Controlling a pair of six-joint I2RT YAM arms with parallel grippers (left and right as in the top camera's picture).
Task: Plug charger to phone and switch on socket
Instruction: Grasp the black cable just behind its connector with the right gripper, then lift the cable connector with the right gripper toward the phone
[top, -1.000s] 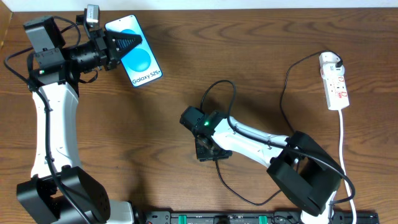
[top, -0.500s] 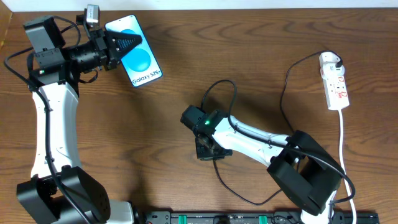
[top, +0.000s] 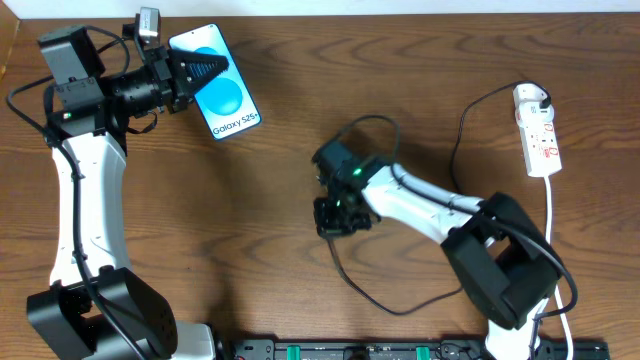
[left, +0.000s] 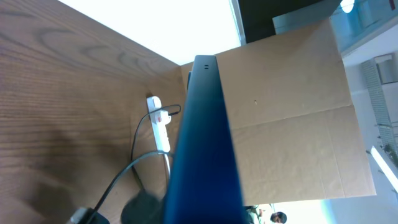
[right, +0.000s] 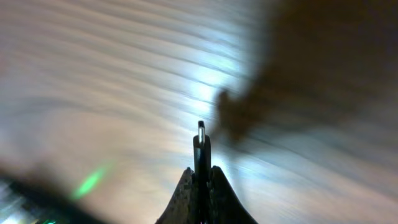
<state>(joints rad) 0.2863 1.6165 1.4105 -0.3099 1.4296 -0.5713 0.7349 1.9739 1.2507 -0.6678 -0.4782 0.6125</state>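
The phone, blue screen with "Galaxy S25+", is held at the table's upper left by my left gripper, which is shut on its top end. In the left wrist view the phone runs away from the camera as a blue slab. My right gripper at mid table is shut on the charger's black plug tip, which sticks out between the fingertips. The thin black charger cable loops from there along the table to the white adapter in the white socket strip at the right edge.
A cardboard box stands beyond the table in the left wrist view. The socket's white cord runs down the right side. A black rail with green marks lies along the front edge between the arm bases.
My right arm has swung its wrist up and to the right, with the gripper still low at mid table on the plug tip; the cable loop shifted with it. The left arm and phone have not moved.
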